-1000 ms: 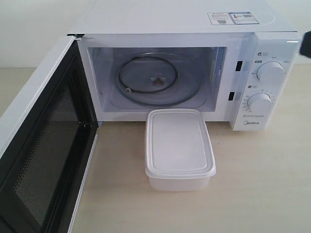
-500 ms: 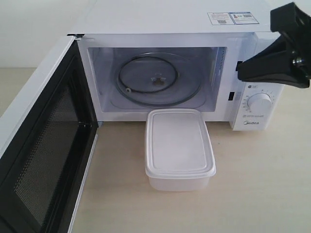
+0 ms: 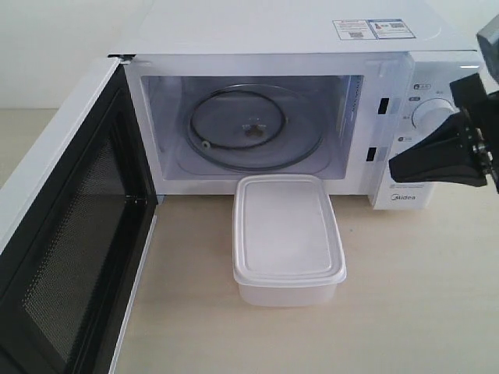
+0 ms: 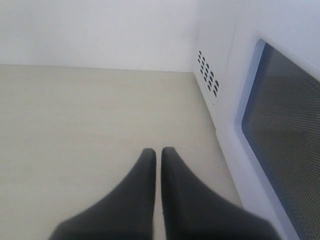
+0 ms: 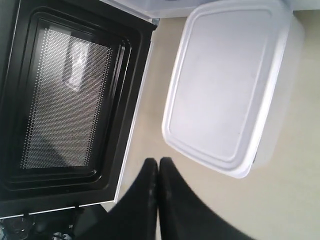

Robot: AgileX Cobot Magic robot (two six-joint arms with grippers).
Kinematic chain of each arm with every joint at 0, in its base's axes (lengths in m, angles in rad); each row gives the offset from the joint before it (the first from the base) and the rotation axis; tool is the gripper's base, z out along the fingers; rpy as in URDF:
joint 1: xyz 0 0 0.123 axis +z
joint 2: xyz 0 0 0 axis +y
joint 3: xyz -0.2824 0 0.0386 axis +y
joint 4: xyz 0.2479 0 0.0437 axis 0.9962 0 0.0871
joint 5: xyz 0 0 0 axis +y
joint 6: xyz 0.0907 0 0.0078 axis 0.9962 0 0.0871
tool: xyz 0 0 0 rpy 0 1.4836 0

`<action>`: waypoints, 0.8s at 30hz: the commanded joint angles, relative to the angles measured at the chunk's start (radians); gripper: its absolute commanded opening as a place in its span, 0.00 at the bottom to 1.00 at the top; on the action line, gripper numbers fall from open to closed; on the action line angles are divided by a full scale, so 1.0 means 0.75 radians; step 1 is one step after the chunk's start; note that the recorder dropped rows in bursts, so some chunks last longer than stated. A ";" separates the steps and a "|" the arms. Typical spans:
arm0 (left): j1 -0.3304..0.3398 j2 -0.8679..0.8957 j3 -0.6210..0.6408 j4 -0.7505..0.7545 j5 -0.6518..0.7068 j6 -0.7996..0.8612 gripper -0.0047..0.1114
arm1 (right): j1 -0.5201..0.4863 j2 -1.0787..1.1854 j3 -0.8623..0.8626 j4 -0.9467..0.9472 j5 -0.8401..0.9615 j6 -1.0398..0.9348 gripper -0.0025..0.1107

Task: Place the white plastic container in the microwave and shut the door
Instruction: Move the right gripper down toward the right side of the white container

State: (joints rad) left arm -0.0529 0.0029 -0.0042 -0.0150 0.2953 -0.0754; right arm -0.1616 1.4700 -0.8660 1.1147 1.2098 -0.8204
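The white plastic container [image 3: 288, 236] stands lidded on the table, just in front of the microwave [image 3: 273, 35]. The cavity is open and its glass turntable [image 3: 254, 127] is bare. The door [image 3: 66, 234] is swung out wide to the left, black mesh face showing. My right gripper [image 3: 394, 167] hovers shut and empty before the lower dial, right of the container and above it. In the right wrist view that gripper [image 5: 158, 161] points between the container [image 5: 225, 85] and the door [image 5: 70, 95]. My left gripper [image 4: 158, 150] is shut and empty over bare table, beside the door's outer window [image 4: 282, 140].
The microwave's control panel has an upper dial [image 3: 431, 115] just above my right gripper. Light wooden table [image 3: 405, 312] spreads in front and to the right of the container. Vent holes [image 4: 207, 74] mark the microwave's side wall near my left gripper.
My right gripper came in from the upper right edge, swung out in front of the control panel, then dropped lower and a little back to the right. Container and door have not moved.
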 commanded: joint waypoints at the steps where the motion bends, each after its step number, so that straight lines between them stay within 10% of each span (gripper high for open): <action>1: 0.003 -0.004 0.006 0.006 0.001 0.007 0.08 | -0.010 0.082 0.077 0.155 -0.018 -0.175 0.02; 15: 0.003 -0.004 0.006 0.006 0.001 0.007 0.08 | 0.086 0.406 0.197 0.421 -0.178 -0.418 0.04; 24: 0.003 -0.004 0.006 0.006 0.001 0.007 0.08 | 0.229 0.473 0.186 0.551 -0.417 -0.494 0.46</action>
State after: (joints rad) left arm -0.0529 0.0029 -0.0042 -0.0150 0.2953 -0.0754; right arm 0.0013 1.8224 -0.7194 1.4824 0.9158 -1.1553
